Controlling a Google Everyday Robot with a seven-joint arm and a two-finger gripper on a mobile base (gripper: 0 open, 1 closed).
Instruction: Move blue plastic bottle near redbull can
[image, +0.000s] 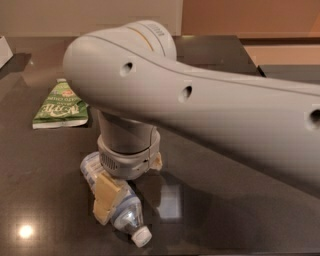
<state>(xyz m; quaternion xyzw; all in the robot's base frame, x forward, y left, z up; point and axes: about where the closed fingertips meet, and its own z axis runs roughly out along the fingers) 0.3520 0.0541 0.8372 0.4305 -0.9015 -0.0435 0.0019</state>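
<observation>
Under the hand (130, 188) the blue plastic bottle (126, 216) lies, cap lower-right.

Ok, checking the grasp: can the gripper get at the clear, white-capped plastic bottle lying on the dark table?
Probably yes: the gripper is down right at the clear plastic bottle, with nothing seen between them.

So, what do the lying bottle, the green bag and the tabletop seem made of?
Clear plastic bottle with pale blue label: thin transparent plastic, glossy, see-through near its white cap. Flat green snack bag: likely printed film, slight sheen. Dark tabletop: polished, perhaps stone or laminate; it mirrors lights. The pincer sits directly over the bottle.
</observation>
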